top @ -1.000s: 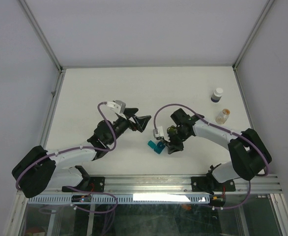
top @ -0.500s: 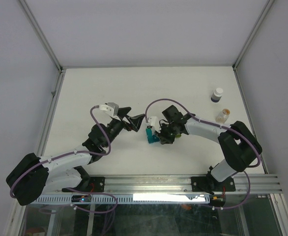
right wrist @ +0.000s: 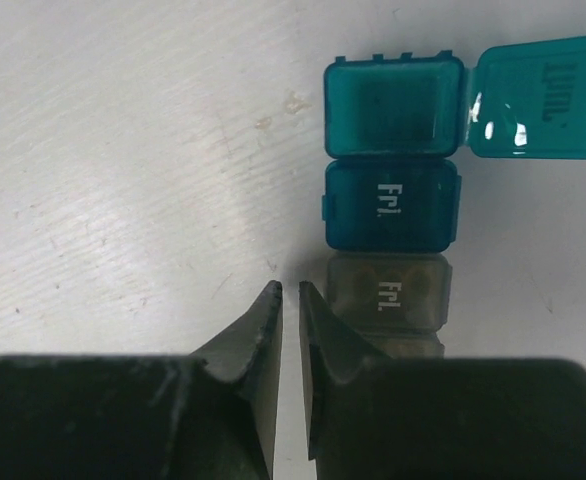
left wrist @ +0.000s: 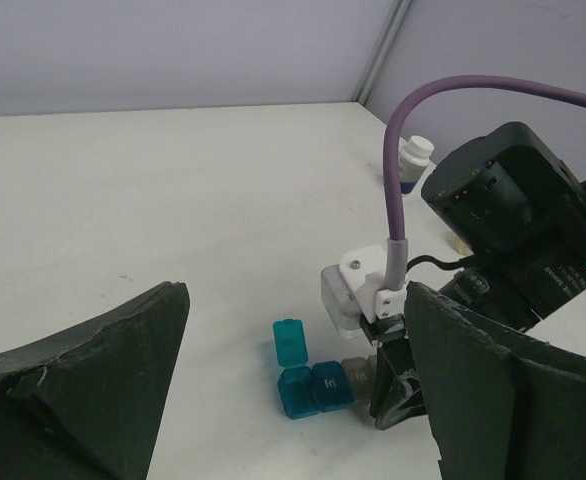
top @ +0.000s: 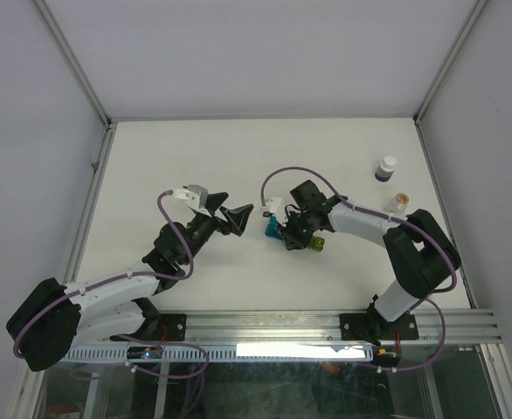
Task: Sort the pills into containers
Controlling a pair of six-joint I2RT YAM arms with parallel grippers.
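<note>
At mid-surface, the containers now lie flat as a strip, just beside the right tool. A sec ago we saw them nearer the arm bases, bunched up under that tool. So they've been shifted away from the bases and laid out approx. between the 2 arms; whether carried or pushed, we can't tell.

In the right wrist view the right tool is pinched to a thin slit w/ nothing in it. Its tips sit just beside the grey compartment, not around it. The teal compartment at the strip's end has its lid flipped open, and we can make out no pill inside. The blue compartment next to it and the grey one are shut.

The left tool is spread wide and empty, aimed at the strip, and sits about where it was 1 s ago.

Our read: the strip is placed and 1 of its compartments is ready to take pills. The 2 bottles stand well apart at the right, so sorting proper hasn't begun. More lids prob. need opening first.
</note>
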